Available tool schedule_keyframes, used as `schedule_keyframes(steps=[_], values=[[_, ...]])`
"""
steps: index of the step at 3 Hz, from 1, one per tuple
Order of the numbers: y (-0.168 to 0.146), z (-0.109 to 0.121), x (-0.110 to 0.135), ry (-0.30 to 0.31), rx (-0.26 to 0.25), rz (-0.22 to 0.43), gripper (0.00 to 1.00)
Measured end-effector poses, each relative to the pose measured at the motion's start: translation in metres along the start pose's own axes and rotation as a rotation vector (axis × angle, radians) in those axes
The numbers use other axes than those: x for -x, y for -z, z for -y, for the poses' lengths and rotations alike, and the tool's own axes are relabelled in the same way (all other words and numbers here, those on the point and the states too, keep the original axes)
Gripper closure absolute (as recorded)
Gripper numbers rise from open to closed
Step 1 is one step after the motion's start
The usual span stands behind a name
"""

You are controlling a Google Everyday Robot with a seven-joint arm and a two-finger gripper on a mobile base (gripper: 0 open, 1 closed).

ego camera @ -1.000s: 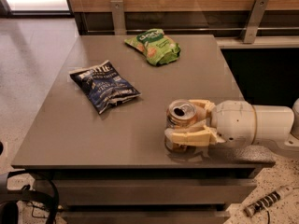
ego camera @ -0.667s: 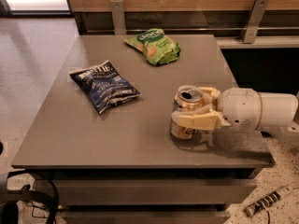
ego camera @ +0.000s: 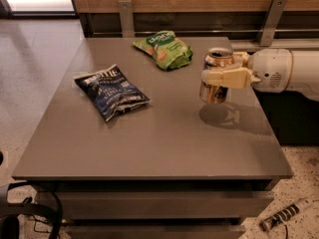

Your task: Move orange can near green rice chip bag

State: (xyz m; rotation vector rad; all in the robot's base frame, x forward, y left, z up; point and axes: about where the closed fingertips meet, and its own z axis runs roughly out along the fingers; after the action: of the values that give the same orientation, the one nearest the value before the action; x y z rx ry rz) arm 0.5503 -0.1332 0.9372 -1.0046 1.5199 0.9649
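Note:
The orange can (ego camera: 215,89), gold with a silver top, is held upright above the grey table (ego camera: 149,143), its shadow on the tabletop below it. My gripper (ego camera: 215,71) comes in from the right on a white arm and is shut on the can, with its cream fingers (ego camera: 224,77) around the can's upper body. The green rice chip bag (ego camera: 164,49) lies flat at the table's far middle, a short way to the left of and behind the can.
A dark blue chip bag (ego camera: 111,92) lies on the table's left half. A wooden wall panel with metal brackets (ego camera: 271,19) runs behind the table. A cable and a power strip (ego camera: 284,215) lie on the floor at lower right.
The gripper has lifted the can off the table and carried it away from the front right, toward the far side and closer to the green bag.

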Motion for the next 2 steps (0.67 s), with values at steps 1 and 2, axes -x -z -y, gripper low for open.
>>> schedule_keyframes(steps=[1,2], values=[[0.01,0.05,0.01,0.03,-0.048,-0.046,1.0],[0.017,0.104,0.012,0.073,-0.099,-0.039,1.0]])
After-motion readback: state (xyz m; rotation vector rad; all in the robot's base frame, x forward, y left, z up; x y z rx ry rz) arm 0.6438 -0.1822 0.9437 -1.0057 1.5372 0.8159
